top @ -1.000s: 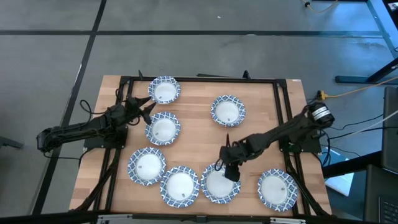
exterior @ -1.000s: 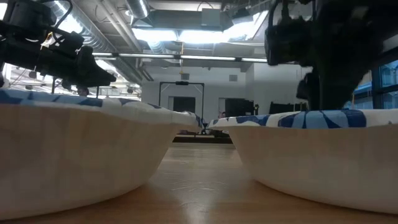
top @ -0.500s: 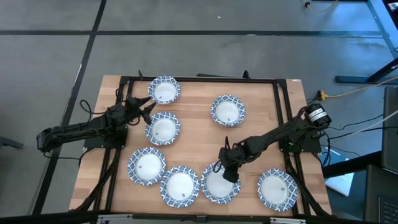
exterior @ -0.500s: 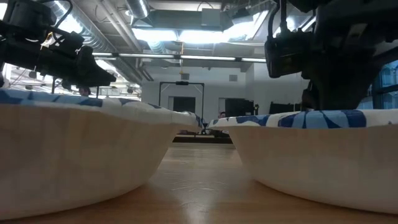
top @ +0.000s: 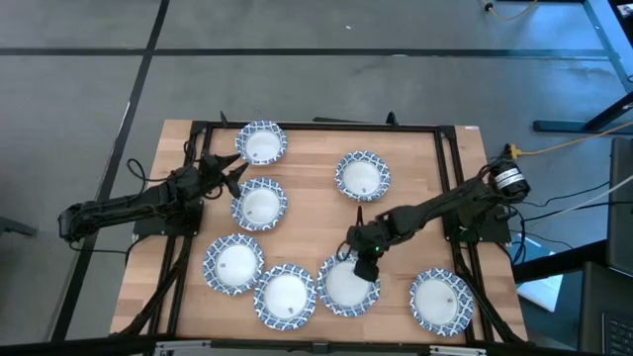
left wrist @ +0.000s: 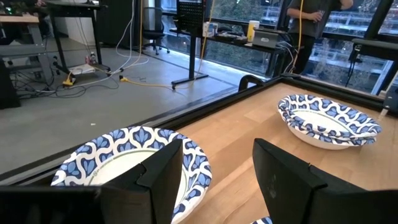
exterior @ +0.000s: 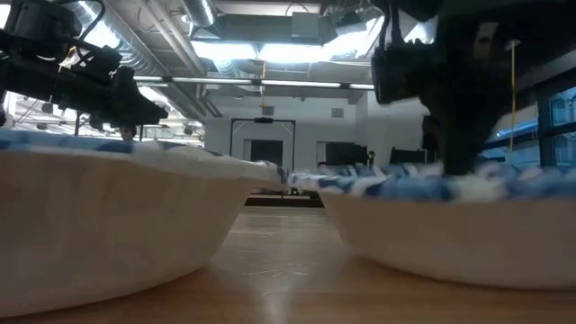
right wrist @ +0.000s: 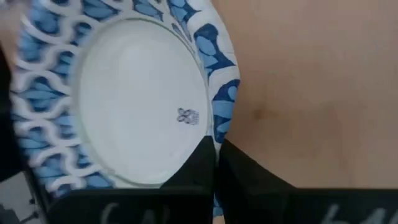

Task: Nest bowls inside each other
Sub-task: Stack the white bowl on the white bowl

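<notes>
Several white bowls with blue-patterned rims sit apart on the wooden table [top: 415,148], each on its base. My right gripper [top: 363,265] is shut on the rim of the near middle bowl [top: 346,287], which the right wrist view shows from above [right wrist: 140,99]. That bowl [exterior: 459,225] is blurred in the low view, beside its left neighbour [top: 285,297]. My left gripper [top: 235,175] hovers open at the far left, between the far-left bowl [top: 261,144] and the bowl behind it [top: 259,205]. In the left wrist view one bowl [left wrist: 118,155] lies under its fingers. My right gripper pinches the bowl's rim [right wrist: 216,134] on its far right side, one finger [right wrist: 196,163] inside the bowl and the other [right wrist: 242,171] outside. The fingers come from above, pointing down. Whether the bowl's base is clear of the table, I cannot tell.
More bowls stand at the near right [top: 441,302], near left [top: 233,264] and far right of centre [top: 362,176]. A black frame [top: 450,168] runs along the table's edges. Bare wood lies in the middle of the table.
My right gripper has come down on the near middle bowl's rim and shut on it, then moved a little toward the table's left and far edge. The bowl has shifted with it toward its left neighbour.
</notes>
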You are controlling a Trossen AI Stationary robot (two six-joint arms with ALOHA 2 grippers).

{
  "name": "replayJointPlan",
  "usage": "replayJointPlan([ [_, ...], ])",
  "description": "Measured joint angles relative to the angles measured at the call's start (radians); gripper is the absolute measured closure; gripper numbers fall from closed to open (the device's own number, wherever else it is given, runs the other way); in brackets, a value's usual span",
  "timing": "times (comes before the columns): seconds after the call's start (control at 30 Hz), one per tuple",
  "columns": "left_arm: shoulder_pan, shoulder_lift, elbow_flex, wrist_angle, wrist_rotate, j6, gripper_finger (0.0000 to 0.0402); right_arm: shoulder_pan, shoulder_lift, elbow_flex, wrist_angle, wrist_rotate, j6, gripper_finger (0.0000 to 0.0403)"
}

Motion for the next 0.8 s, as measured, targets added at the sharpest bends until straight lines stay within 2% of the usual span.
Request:
replayJointPlan([
  [0.23,0.0,0.0,0.0,-0.014,0.0,-0.001,0.0211,-0.13,-0.168,0.0,-0.065,0.0,-0.062,0.0397],
  [0.47,0.0,0.0,0.0,-0.015,0.0,-0.006,0.0211,-0.294,-0.321,0.0,-0.204,0.109,-0.03,0.0398],
  [0.63,0.0,0.0,0.0,-0.015,0.0,-0.007,0.0211,-0.427,-0.374,0.0,-0.228,0.164,-0.035,0.0398],
  [0.8,0.0,0.0,0.0,-0.015,0.0,-0.008,0.0211,-0.565,-0.383,0.0,-0.235,0.162,-0.044,0.0398],
])
